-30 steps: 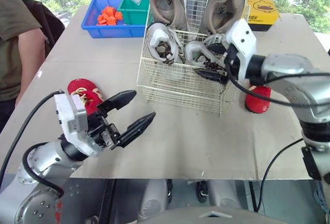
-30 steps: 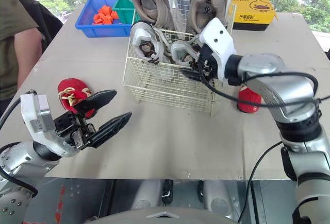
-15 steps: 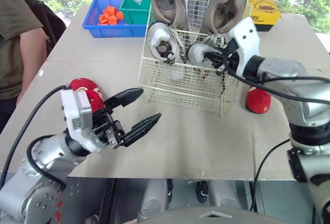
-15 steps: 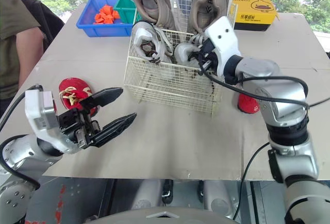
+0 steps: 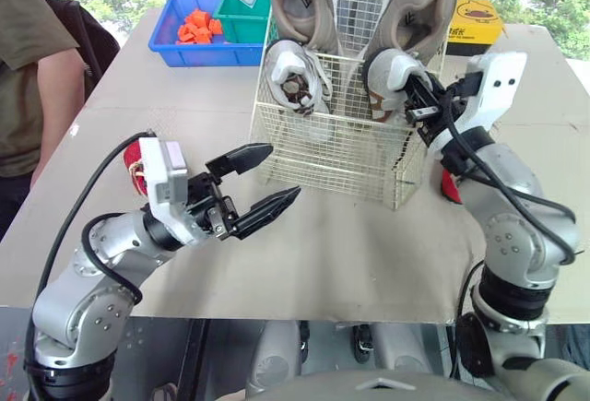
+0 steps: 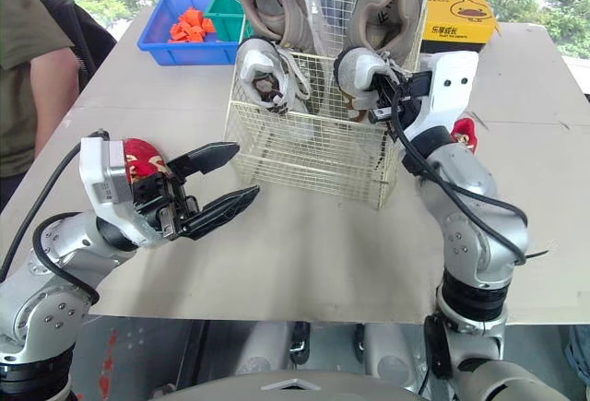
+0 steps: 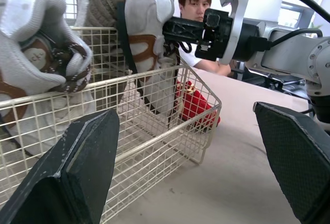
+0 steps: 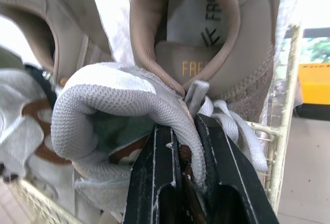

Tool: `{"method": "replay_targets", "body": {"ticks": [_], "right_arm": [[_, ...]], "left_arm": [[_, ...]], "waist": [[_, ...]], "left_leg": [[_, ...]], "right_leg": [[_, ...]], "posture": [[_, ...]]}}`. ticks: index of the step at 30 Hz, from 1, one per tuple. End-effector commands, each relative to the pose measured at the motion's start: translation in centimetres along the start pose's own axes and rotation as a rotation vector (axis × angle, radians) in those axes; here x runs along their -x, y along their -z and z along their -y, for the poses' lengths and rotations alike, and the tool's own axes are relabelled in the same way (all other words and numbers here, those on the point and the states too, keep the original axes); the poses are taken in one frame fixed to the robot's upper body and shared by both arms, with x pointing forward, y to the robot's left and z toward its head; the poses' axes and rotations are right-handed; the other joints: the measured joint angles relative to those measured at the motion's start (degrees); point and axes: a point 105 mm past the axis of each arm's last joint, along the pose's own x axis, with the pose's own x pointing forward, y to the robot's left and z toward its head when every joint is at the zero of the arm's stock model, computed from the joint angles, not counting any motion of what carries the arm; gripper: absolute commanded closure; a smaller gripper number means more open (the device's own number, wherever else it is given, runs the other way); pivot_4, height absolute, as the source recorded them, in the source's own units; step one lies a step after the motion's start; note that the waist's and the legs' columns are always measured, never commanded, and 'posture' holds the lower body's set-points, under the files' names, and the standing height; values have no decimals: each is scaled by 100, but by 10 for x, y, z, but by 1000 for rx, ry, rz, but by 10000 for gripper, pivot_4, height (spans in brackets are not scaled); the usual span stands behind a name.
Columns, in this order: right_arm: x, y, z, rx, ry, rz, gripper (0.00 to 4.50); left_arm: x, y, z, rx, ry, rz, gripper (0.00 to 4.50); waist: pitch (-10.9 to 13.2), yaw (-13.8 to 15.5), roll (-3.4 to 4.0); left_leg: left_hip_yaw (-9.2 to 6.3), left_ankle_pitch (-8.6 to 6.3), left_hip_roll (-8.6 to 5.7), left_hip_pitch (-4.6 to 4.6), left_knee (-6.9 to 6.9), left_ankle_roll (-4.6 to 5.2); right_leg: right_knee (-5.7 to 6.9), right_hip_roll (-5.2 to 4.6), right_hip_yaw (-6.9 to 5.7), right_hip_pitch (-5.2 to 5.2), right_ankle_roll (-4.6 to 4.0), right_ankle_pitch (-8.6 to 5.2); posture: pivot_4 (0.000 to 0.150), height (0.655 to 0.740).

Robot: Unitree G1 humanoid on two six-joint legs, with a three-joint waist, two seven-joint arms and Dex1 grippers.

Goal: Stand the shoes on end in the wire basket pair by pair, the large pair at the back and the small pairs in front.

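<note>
Now right claw [image 8: 183, 131] pinches grey mesh sneaker [image 8: 103, 95]

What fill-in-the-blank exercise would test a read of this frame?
The right gripper is ___ on the small white shoe. The left gripper, above the table, is ___ and holds nothing. The large beige shoes stand at the ___ of the wire basket.
Missing words: shut, open, back.

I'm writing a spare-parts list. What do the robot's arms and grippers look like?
The left arm and right arm: rounded silver-grey segments, black joints, loose black cables. A white block at each wrist. The left gripper and right gripper: two black tapered fingers each, the left's pads dotted.
</note>
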Motion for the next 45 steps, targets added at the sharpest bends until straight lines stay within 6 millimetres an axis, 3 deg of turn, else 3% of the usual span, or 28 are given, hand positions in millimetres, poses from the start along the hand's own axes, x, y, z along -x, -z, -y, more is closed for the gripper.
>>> {"method": "replay_targets", "body": {"ticks": [1, 7, 11, 20, 21, 22, 27, 31, 38, 42, 45], "right_arm": [[1, -32, -18, 14, -68, 168, 44674], [3, -8, -11, 41, -45, 95, 44674], [20, 22, 7, 60, 44, 18, 44674], [39, 62, 21, -8, 59, -95, 44674], [40, 61, 23, -34, 54, -92, 38883], [41, 59, 26, -50, 54, -90, 37242], [52, 52, 27, -39, -44, -114, 18229], [66, 23, 11, 70, -365, -110, 407], [81, -9, -29, 175, -920, -147, 407], [79, -18, -48, 136, -1098, -141, 407], [83, -16, -59, 136, -1209, -149, 407]], "left_arm": [[-2, -6, 2, -27, 18, 18, 0], [-1, -7, 3, -36, 6, 15, 0], [1, -6, 5, -35, -14, 10, 0], [4, -2, 6, -23, -28, -2, 0], [4, -2, 6, -23, -29, -3, 0], [4, -2, 6, -21, -30, -4, 0], [9, 2, 2, 18, -72, -7, 0], [25, 3, -18, 100, -299, 51, 0], [77, 9, -46, 155, -747, 79, 0], [107, 19, -54, 132, -1012, -10, 0], [111, 24, -48, 115, -1115, -50, 0]], "waist": [[0, -18, 0], [0, -25, 0], [-2, -17, -2], [-13, 25, -16], [-15, 31, -19], [-17, 37, -23], [-18, 45, -24], [-12, 60, -17], [4, -21, 4], [8, 7, -5], [9, 52, -7]], "left_leg": [[0, 0, 1, 0, 0, 0], [-1, 3, 3, 3, 0, -4], [-2, 6, 3, 3, 0, -11], [-11, 2, 3, 7, -2, -5], [-12, 2, 3, 9, -2, -5], [-13, 1, 3, 10, -2, -4], [-14, -1, 2, 24, 1, -1], [-17, -3, 0, 30, 20, 3], [-24, -3, 6, 30, 17, 5], [-27, -4, 9, 27, 10, 5], [-28, -4, 6, 23, 10, 6]], "right_leg": [[1, 1, 0, 0, 0, 0], [3, 0, 2, 0, -1, 0], [1, -16, 1, 2, -1, -1], [-1, -16, -5, 8, -2, -2], [-2, -16, -6, 11, -2, -2], [-4, -16, -7, 13, -2, -3], [-8, -21, -7, 31, -20, -13], [-12, -37, -15, 48, -3, -24], [-7, -31, -18, 43, -5, -23], [-11, -25, -21, 41, -22, -14], [-17, -32, -23, 41, -22, -13]], "posture": [[1500, 7400], [1500, 7400], [1500, 7400], [1500, 7400], [1500, 7400], [1500, 7400], [1500, 7400], [1500, 7400], [1500, 7400], [1500, 7400], [1500, 7400]]}}
